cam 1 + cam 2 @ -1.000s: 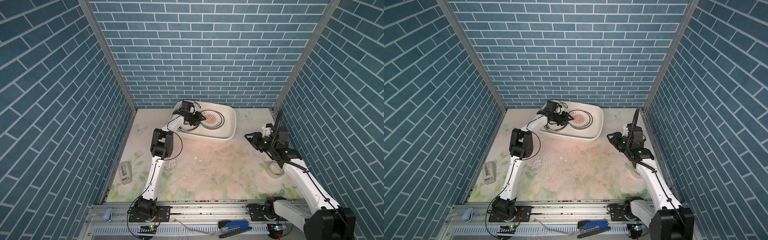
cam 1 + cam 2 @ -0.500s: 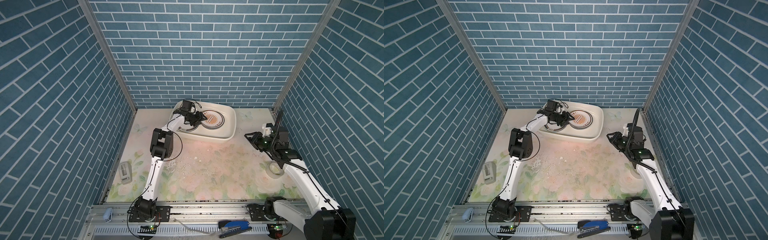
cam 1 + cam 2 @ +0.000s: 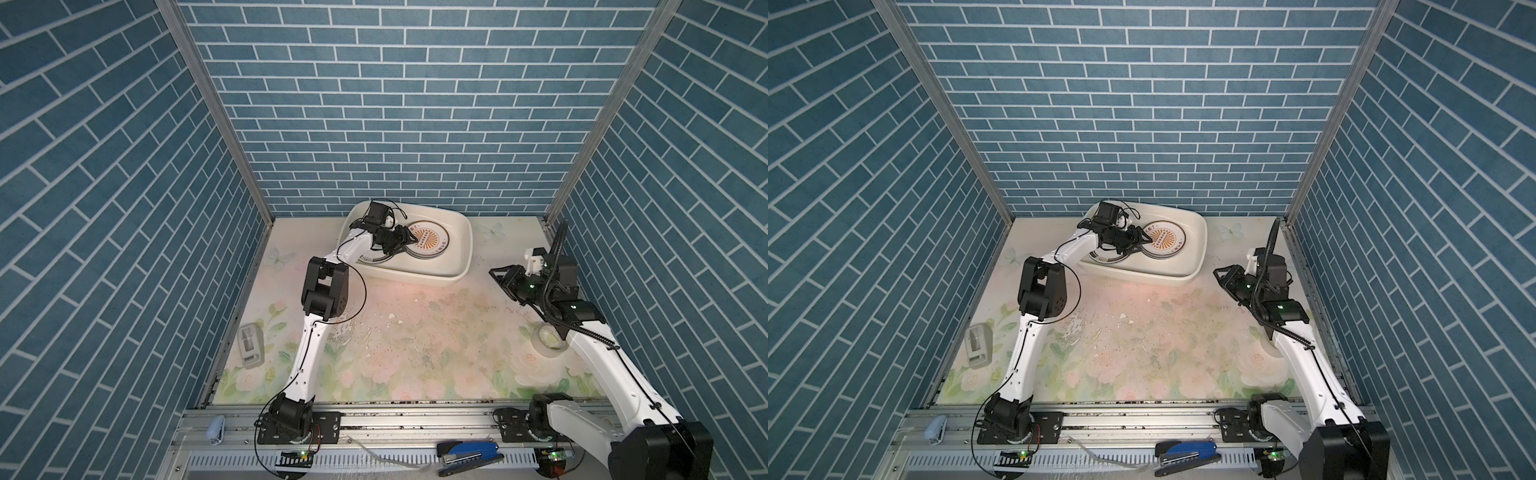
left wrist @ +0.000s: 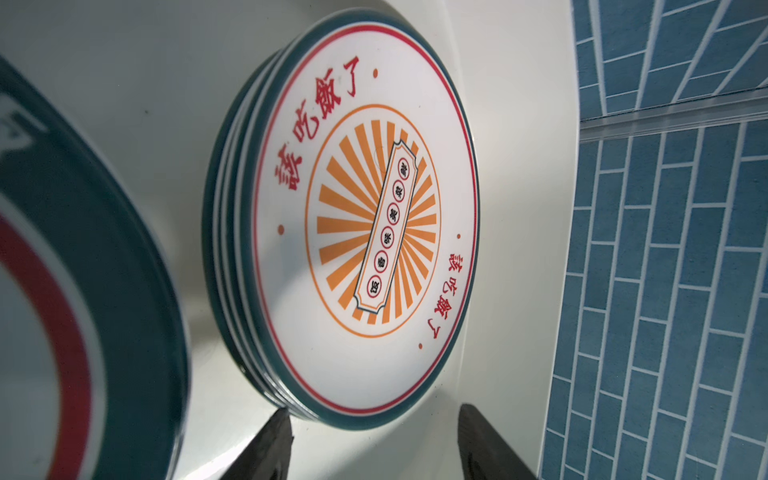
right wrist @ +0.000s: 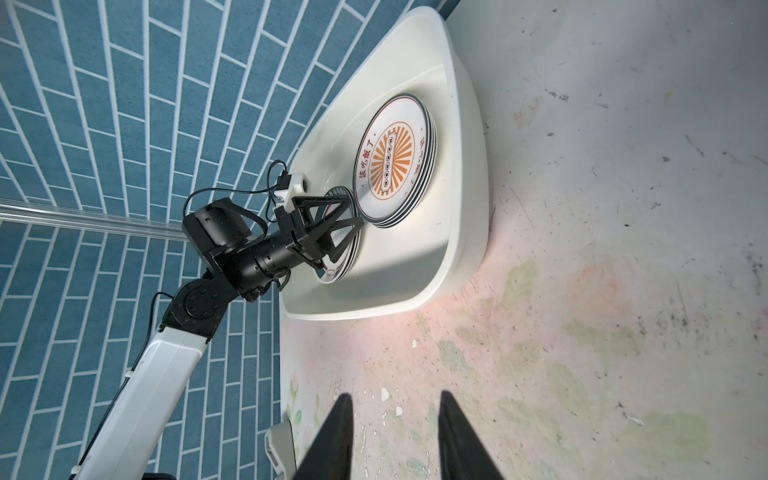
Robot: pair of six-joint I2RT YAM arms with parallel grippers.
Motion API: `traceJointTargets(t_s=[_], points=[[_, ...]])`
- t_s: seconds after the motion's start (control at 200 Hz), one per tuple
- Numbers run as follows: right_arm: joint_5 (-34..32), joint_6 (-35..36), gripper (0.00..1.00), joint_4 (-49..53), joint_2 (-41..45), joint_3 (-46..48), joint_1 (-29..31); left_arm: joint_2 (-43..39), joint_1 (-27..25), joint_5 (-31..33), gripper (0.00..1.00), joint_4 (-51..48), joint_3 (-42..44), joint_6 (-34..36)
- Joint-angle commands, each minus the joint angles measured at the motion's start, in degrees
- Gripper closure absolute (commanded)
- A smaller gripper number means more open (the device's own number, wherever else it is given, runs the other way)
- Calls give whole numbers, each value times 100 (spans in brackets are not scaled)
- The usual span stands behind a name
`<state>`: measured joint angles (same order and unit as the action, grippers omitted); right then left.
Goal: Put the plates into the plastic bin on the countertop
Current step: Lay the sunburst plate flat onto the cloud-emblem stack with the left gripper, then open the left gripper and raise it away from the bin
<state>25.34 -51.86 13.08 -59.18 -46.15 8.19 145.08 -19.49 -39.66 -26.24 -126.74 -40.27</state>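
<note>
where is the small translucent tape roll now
In a top view the translucent tape roll lies on the floral countertop, right side, partly under the right arm, nearer the camera than the cream plastic bin.

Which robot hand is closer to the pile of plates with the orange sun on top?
The left hand. It reaches into the plastic bin, right beside that pile. The right hand hangs over the countertop, outside the bin.

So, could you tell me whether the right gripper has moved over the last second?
No. The right gripper sits at the same spot just right of the plastic bin's near corner, open and empty.
</note>
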Motion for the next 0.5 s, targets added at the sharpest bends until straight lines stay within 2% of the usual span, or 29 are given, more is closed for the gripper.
traceJointTargets(t_s=[0.0,0.23,0.49], points=[[67,-88,65,-66,121,62,-15,-259,-29,55,35,-29,70,82],[41,-37,65,-43,88,-23,-15,-495,-28,109,33,-184,173,129],[-238,545,61,260,-319,-587,-69,-1171,-27,310,26,-602,173,306]])
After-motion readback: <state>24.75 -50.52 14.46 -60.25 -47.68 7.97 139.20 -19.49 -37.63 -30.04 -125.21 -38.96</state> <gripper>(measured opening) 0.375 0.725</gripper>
